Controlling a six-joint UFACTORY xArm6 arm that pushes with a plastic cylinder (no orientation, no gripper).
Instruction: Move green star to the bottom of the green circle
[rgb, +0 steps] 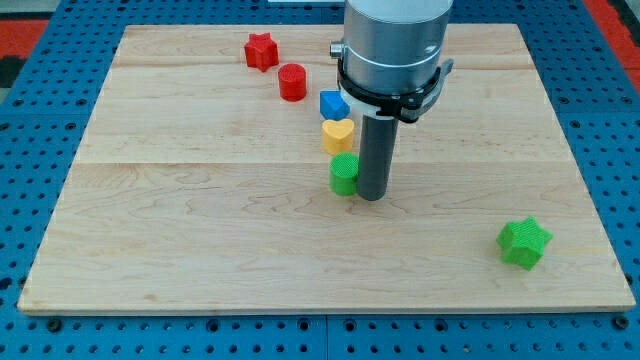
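Observation:
The green star (524, 242) lies near the board's bottom right corner. The green circle (344, 173) stands near the middle of the board. My tip (372, 195) rests on the board right beside the green circle, on its right, touching or nearly touching it. The green star is far from my tip, toward the view's lower right.
A yellow heart (337, 134) sits just above the green circle, with a blue block (333, 104) above that, partly behind the arm. A red circle (292, 82) and a red star (261, 51) lie toward the top left. The wooden board (200, 220) ends near the green star.

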